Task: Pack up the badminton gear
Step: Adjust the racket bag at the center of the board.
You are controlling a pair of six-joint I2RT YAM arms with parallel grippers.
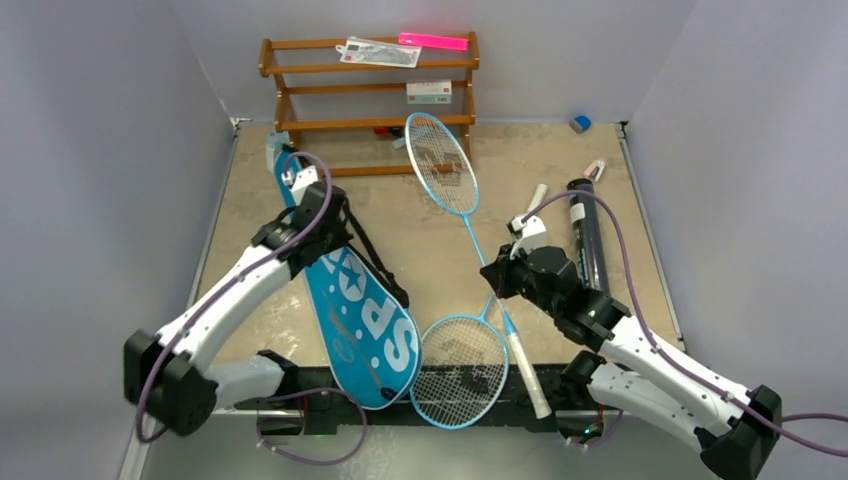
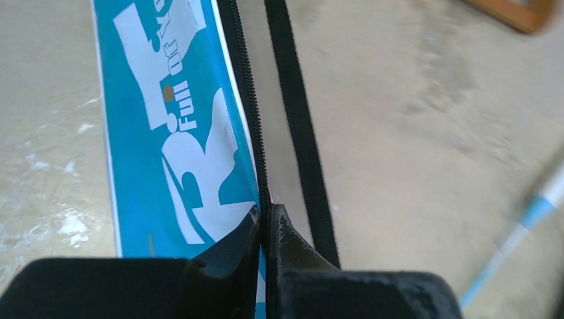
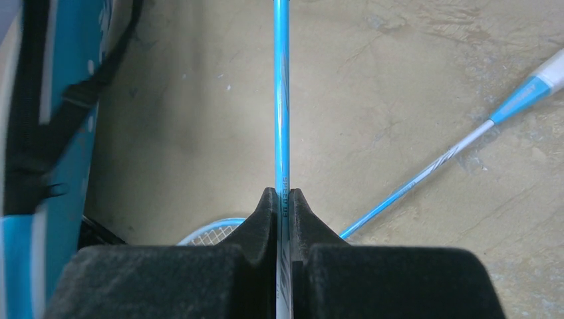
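Nearest the arm bases, the broad end of the blue bag [image 1: 365, 320] and the head of the loose racket [image 1: 460, 372] lie edge to edge, both reaching over the near edge of the table [image 1: 420, 250]. The bag is held up at a tilt by its zipper edge, and whether anything is inside it cannot be told. Its long axis runs from that broad end away and leftward to the narrow end. The left gripper [image 2: 266, 222] has its jaws pressed together on the bag's zipper edge [image 2: 247, 100]. The black strap [image 2: 296, 113] lies just to the gripper's right, with bare tabletop beyond it. The right gripper [image 3: 284, 199] is clamped on the thin blue shaft of the held racket [image 1: 438, 165]. That shaft runs straight ahead of it, with the head at the far end and the white handle back toward the near edge. The loose racket's shaft crosses just right of this gripper, its white handle pointing away to the right. Open tabletop lies between the two grippers. Right of the right gripper lies the black tube [image 1: 590, 240], its long axis running near to far and its contents not discernible. A small pale item [image 1: 595, 169] lies just beyond the tube's far end. Farthest off, the wooden rack [image 1: 370, 100] stands at the back wall and carries a pink strip [image 1: 433, 41] and a white box [image 1: 429, 92]. The held racket's head is up in the air in front of the rack's lower part.
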